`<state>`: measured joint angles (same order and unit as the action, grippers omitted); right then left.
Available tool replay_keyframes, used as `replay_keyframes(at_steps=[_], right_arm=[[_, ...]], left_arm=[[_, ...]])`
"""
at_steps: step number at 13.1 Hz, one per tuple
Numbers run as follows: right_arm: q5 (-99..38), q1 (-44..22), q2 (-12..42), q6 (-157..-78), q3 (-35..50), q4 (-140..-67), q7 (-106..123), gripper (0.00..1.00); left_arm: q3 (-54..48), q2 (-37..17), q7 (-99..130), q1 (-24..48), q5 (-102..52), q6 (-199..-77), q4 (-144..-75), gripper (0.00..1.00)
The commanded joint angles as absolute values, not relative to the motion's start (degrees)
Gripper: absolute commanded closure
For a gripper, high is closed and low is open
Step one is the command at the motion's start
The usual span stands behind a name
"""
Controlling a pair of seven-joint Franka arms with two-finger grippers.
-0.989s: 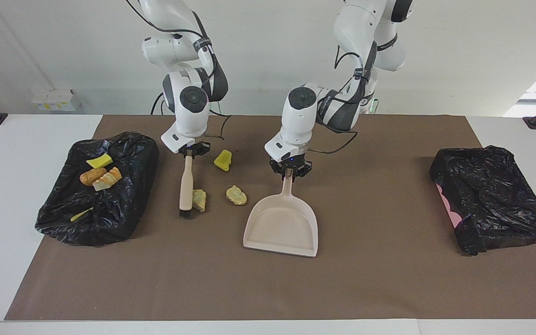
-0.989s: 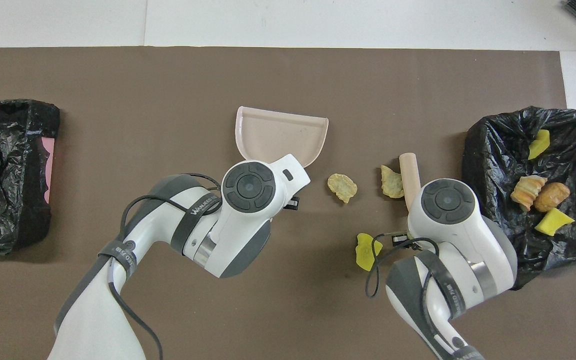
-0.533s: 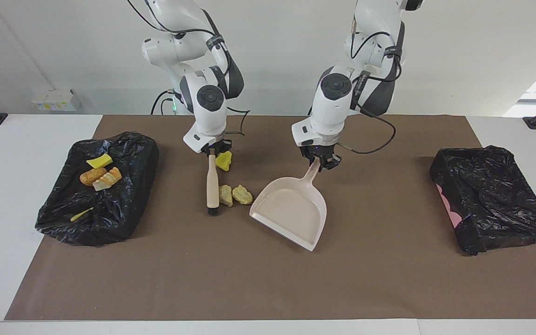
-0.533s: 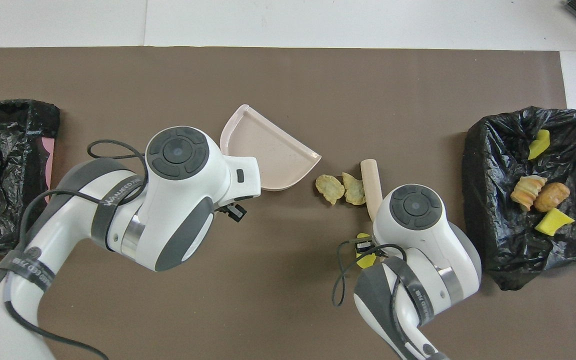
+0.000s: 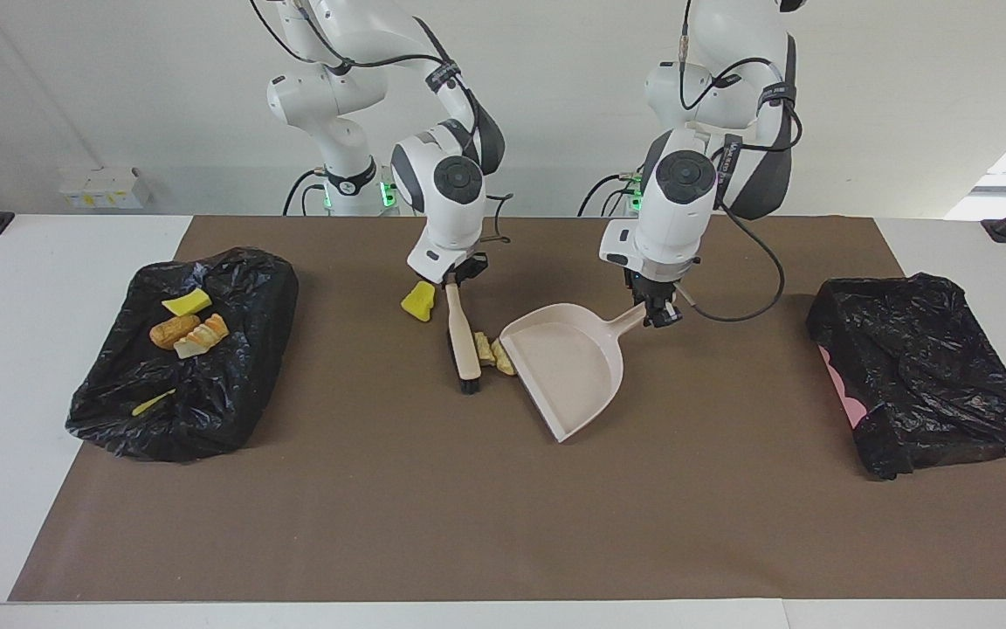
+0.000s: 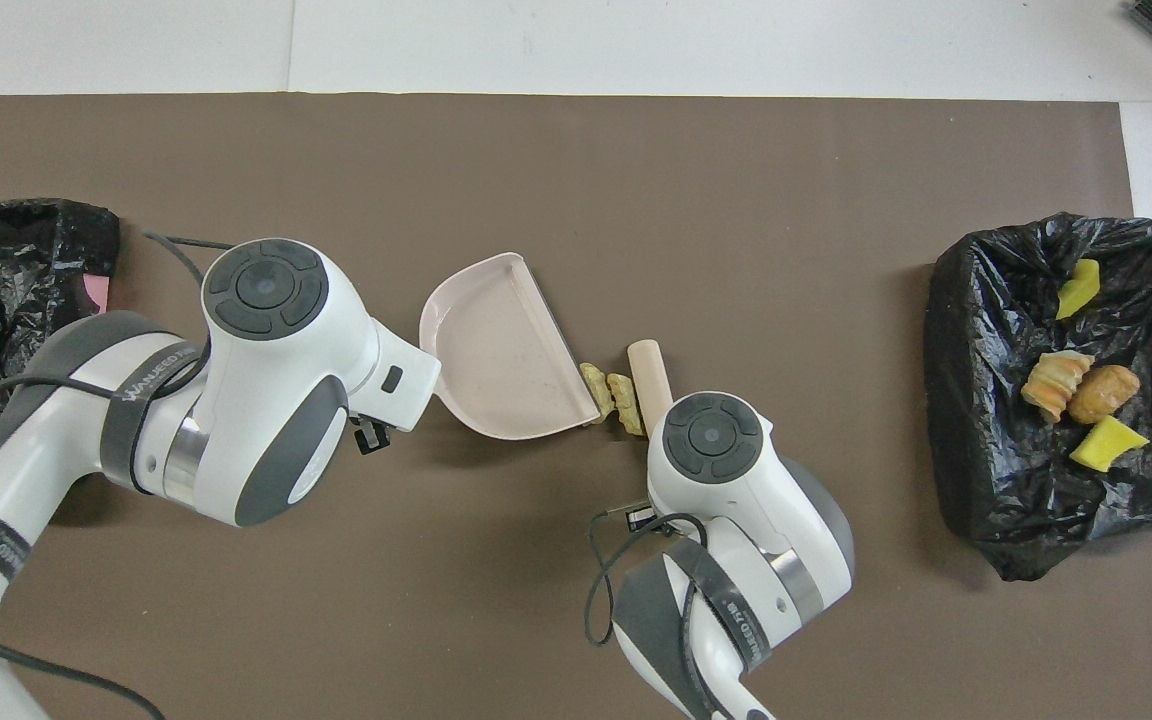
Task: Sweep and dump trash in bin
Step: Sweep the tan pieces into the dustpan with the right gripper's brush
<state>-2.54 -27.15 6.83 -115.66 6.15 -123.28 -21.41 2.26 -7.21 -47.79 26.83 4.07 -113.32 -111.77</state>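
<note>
My right gripper [image 5: 456,279] is shut on a beige hand brush [image 5: 464,339] that stands bristles-down on the brown mat. Two pale beige chunks [image 5: 494,352] lie squeezed between the brush and the open lip of the beige dustpan [image 5: 571,367]. My left gripper [image 5: 656,313] is shut on the dustpan's handle. In the overhead view the chunks [image 6: 611,386] sit between the brush [image 6: 650,366] and the dustpan [image 6: 496,350]. A yellow sponge bit [image 5: 418,301] lies on the mat beside the right gripper, toward the right arm's end; the right arm hides it from overhead.
A black-bag-lined bin [image 5: 232,384] at the right arm's end holds yellow sponge bits [image 5: 187,303] and bread-like pieces [image 5: 189,334]; it also shows from overhead [image 6: 966,400]. A second black-bagged bin [image 5: 922,367] stands at the left arm's end.
The brush has swept the two beige chunks toward the left arm's end, up against the dustpan. The dustpan has swung round so its lip faces the brush. The yellow sponge stayed put.
</note>
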Motion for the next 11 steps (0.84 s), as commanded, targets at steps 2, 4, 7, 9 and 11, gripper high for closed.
replay_keyframes(at_steps=[2,4,7,9,11], right_arm=[[-6.0,-30.8,8.5,-117.2,6.2,-121.2,-21.0,1.0],[-10.7,-32.6,9.1,-118.6,6.2,-119.6,-20.3,1.0],[-22.6,-35.2,12.3,-119.6,6.2,-112.3,-20.5,1.0],[-28.1,-36.2,12.8,-122.0,6.2,-109.4,-22.5,1.0],[-28.5,-36.1,12.2,-120.5,6.2,-108.1,-24.3,1.0]], left_arm=[[1.8,-3.1,-62.3,22.6,6.8,-119.1,-118.6,1.0],[1.8,-2.9,-64.9,21.2,6.8,-121.1,-120.0,1.0],[1.8,-1.7,-66.9,21.2,8.8,-125.0,-124.8,1.0],[1.7,0.8,-66.8,22.4,9.2,-126.7,-128.9,1.0],[1.7,1.2,-66.3,22.9,9.3,-128.9,-130.9,1.0]])
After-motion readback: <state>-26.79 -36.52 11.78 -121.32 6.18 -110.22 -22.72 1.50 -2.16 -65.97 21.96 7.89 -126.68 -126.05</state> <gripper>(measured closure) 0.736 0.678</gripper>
